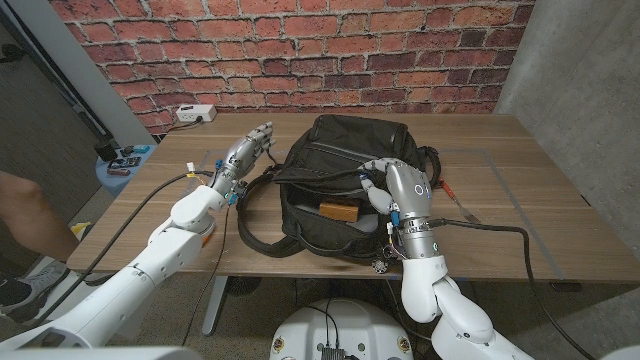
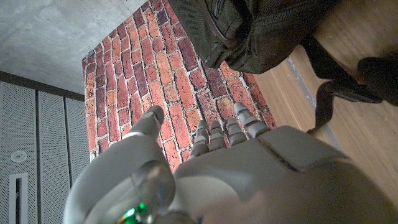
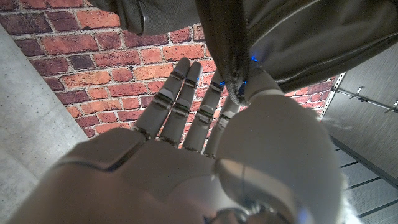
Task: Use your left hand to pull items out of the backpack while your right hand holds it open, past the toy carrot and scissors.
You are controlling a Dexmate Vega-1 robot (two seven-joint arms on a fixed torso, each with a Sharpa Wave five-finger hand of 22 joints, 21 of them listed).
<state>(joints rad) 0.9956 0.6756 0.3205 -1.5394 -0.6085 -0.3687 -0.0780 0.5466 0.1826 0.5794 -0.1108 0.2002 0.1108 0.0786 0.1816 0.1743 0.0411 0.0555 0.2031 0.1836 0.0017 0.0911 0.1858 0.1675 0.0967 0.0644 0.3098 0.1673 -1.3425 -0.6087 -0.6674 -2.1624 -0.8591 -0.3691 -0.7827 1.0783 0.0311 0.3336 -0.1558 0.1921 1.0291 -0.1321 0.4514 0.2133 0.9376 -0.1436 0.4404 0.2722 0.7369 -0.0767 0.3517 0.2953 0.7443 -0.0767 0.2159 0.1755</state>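
Brick wall and grey concrete close off the room behind the wooden table [image 1: 520,215], and on that table, near its middle, lies the black backpack [image 1: 350,140] with its mouth turned toward me. Its zip is undone and the opening gapes; inside I can make out an orange-brown block [image 1: 340,210], though I cannot tell what it is. I cannot pick out the toy carrot or the scissors for certain.

My right hand [image 1: 405,195] sits at the right side of the opening. In the right wrist view the thumb and a finger pinch the zipper edge [image 3: 239,81] while my other fingers [image 3: 180,93] stand spread and straight, so I judge this hand is doing its job of holding the bag open.

My left hand [image 1: 245,155] hovers just beside the backpack's left side, above the table, fingers [image 2: 227,130] extended and apart, holding nothing. A loose black strap [image 1: 255,225] loops out on the table below it.

As I judge it, the step in hand is drawing the bag's flap open with my right hand: the bag is held, the left hand is not yet inside. Next I need to swing the left hand rightward over the rim, dip into the opening without snagging the strap, and close on that orange-brown block while the right keeps its pinch.
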